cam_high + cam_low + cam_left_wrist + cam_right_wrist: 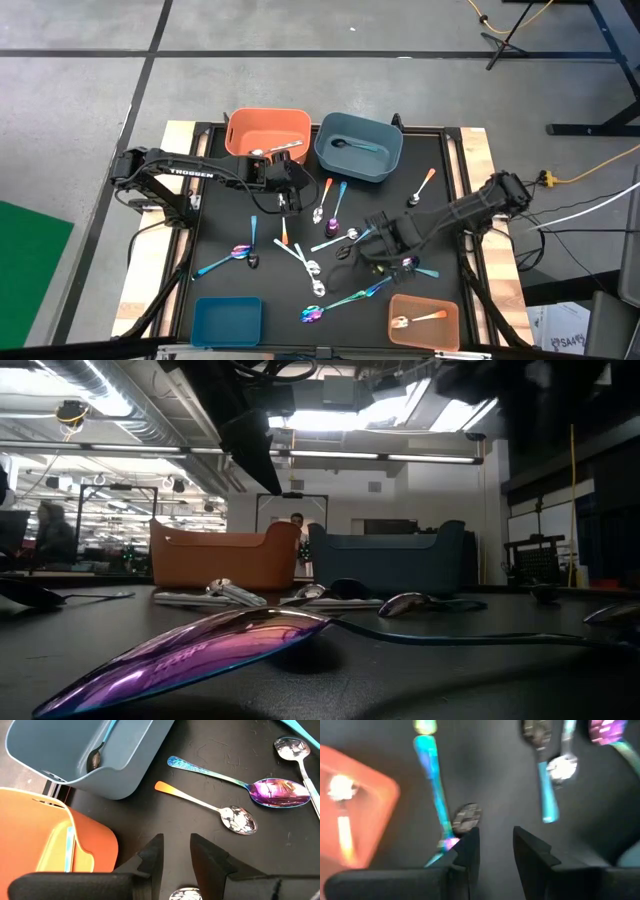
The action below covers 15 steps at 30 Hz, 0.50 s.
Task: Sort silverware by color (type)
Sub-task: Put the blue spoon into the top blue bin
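Spoons lie scattered flat on the black mat (pixel 230 225): iridescent ones with teal handles (pixel 345 298), silver ones (pixel 305 262) and orange-handled ones (pixel 424 186). My left gripper (pixel 290 190) hangs open above the mat just in front of the large orange bin (pixel 268 135). An orange-handled spoon (pixel 220 807) and an iridescent spoon (pixel 250 785) lie ahead of its fingers (pixel 152 857). My right gripper (pixel 372 243) hovers open over the spoons right of centre, pointing down, with a teal handle (pixel 432 775) and a spoon bowl (pixel 467 817) beside its fingers (pixel 470 850).
A large blue-grey bin (pixel 358 148) at the far edge holds a dark spoon (pixel 95 757). A small blue bin (pixel 227 320) sits at the near left. A small orange bin (pixel 423 320) at the near right holds an orange-handled spoon (pixel 420 320). An iridescent spoon (pixel 200 650) lies closest to the near edge.
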Motion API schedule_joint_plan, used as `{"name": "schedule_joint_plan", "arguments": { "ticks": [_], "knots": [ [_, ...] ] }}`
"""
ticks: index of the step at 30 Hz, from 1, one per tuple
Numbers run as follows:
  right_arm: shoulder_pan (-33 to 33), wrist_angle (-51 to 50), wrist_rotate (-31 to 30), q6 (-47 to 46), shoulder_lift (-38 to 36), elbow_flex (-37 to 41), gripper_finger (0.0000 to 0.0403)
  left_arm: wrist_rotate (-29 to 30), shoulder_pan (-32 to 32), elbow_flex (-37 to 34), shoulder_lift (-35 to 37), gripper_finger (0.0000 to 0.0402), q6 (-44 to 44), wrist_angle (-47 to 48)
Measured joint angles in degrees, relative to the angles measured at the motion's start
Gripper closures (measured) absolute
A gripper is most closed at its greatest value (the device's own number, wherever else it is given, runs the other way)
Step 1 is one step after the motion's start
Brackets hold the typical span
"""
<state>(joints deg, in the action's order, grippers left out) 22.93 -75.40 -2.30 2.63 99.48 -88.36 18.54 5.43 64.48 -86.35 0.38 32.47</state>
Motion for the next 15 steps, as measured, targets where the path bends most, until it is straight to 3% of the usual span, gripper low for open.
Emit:
{"name": "schedule_joint_plan", "arguments": {
  "ticks": [6, 15],
  "knots": [
    [-4.4, 3.5, -2.7, 2.3, 0.0, 0.5, 0.0297, 0.0, 0.0, 0.0, 0.0, 0.0311, 0.0, 0.0],
    [-5.9, 5.0, -2.7, 7.2, 0.0, 7.9, 0.0297, 0.0, 0.0, 0.0, 0.0, 0.0311, 0.0, 0.0]
  ]
}}
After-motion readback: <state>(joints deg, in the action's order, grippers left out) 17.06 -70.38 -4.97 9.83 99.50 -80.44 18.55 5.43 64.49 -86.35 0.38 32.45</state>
